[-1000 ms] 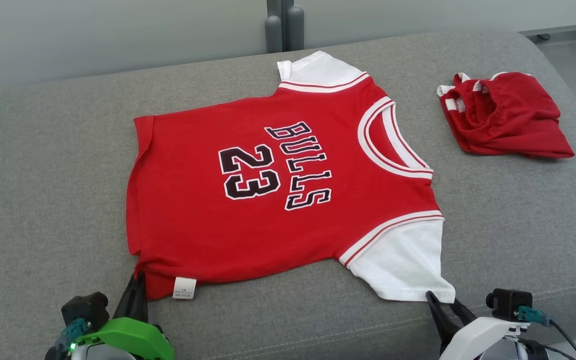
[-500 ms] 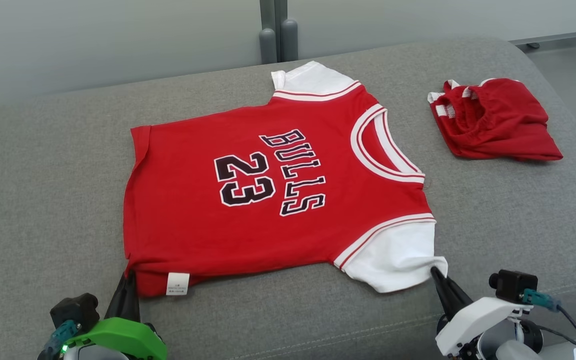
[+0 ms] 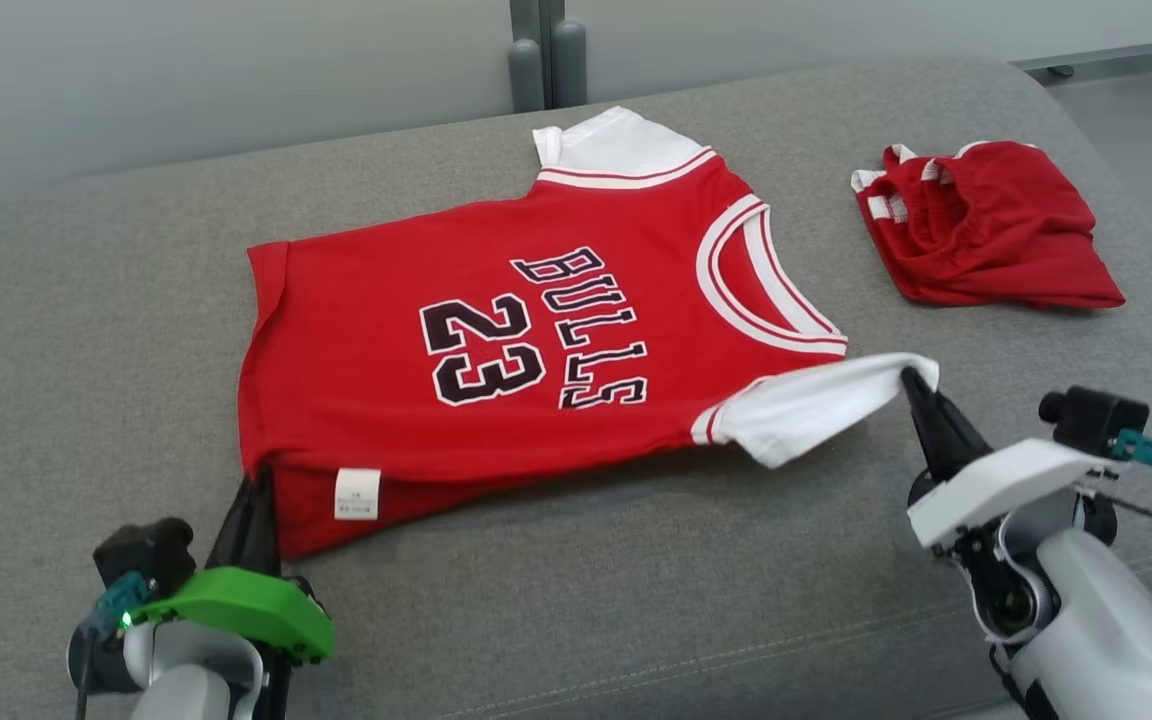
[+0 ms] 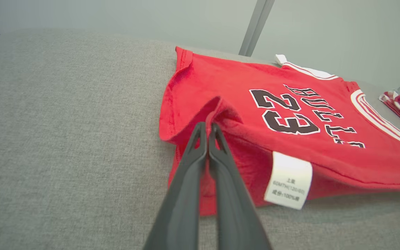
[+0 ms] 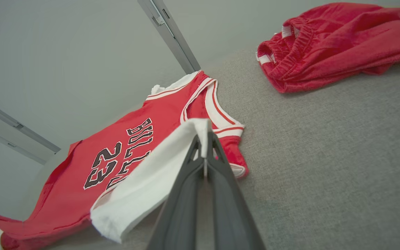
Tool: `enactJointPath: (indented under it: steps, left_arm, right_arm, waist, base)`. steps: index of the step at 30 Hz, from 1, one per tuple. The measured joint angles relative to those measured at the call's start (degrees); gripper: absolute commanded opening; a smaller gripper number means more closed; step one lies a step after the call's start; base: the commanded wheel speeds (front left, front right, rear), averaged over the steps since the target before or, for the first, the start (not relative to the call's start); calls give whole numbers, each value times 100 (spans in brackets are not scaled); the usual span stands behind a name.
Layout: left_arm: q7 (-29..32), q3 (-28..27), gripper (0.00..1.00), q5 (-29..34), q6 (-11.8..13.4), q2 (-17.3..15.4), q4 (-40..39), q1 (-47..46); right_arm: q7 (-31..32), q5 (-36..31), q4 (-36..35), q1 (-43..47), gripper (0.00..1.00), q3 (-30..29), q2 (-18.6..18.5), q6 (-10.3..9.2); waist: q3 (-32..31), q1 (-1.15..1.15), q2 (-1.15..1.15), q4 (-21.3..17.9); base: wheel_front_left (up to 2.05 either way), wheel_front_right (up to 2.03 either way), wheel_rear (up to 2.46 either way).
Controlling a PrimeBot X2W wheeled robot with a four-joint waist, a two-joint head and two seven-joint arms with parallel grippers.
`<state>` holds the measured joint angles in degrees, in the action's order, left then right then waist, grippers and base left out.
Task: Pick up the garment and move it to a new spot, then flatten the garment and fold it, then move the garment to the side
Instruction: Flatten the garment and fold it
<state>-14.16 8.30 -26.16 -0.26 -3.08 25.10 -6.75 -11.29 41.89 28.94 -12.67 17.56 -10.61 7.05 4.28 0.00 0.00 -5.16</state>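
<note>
Right claw (image 3: 908, 378) rose since 1 s ago, now clamped on white sleeve (image 3: 806, 405) of jersey (image 3: 496, 350), holding it off couch (image 3: 86, 350). Left claw (image 3: 254, 488) pinched shut on red hem corner (image 4: 217, 104), raised slightly. Jersey body lies flat beyond and between both claws, print up. Shorts (image 3: 986, 225) lie well beyond right claw, apart from jersey.

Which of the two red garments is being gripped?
The BULLS 23 jersey, held at two corners; the crumpled red shorts lie apart, untouched.
</note>
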Motion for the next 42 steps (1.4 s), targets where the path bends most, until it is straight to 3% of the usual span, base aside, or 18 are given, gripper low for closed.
enactJointPath:
  steps: [15, 29, 30, 31, 32, 33, 34, 42]
  left_arm:
    - [560, 204, 0, 285, 62, -47, 460, -1931]
    - [668, 196, 0, 334, 181, 7, 1350, -2839]
    - [643, 191, 3, 334, 186, 7, 1389, -2864]
    - [613, 193, 23, 338, 186, 7, 1427, -2885]
    - [582, 197, 45, 354, 186, 8, 1463, -2909]
    - [550, 199, 80, 375, 185, 8, 1491, -2934]
    - [512, 211, 100, 378, 180, 8, 1510, -2959]
    - [324, 328, 100, 568, 118, -16, 1683, -3092]
  right_arm:
    - [1396, 78, 676, -1971, 0, 148, -367, 0]
    - [1740, -132, 1408, -2920, 0, 385, -311, 0]
    - [1738, -155, 1446, -2942, 16, 390, -298, 0]
    - [1720, -157, 1482, -2964, 31, 390, -285, 1]
    - [1667, -160, 1513, -2984, 48, 390, -276, 0]
    - [1619, -164, 1541, -3020, 85, 390, -271, 1]
    - [1567, -174, 1555, -3059, 100, 390, -272, 1]
    - [1246, -363, 1578, -3273, 100, 554, -288, 1]
  waist:
    - [850, 0, 0, 169]
    - [1579, 0, 0, 416]
    - [1599, 0, 0, 429]
    - [1614, 0, 0, 440]
    - [1625, 0, 0, 448]
    - [1633, 0, 0, 452]
    - [1636, 0, 0, 454]
    - [1603, 0, 0, 448]
  base:
    - [0, 0, 0]
    - [0, 0, 0]
    - [0, 0, 0]
    - [0, 0, 0]
    - [0, 0, 0]
    - [0, 0, 0]
    - [0, 0, 0]
    - [0, 0, 0]
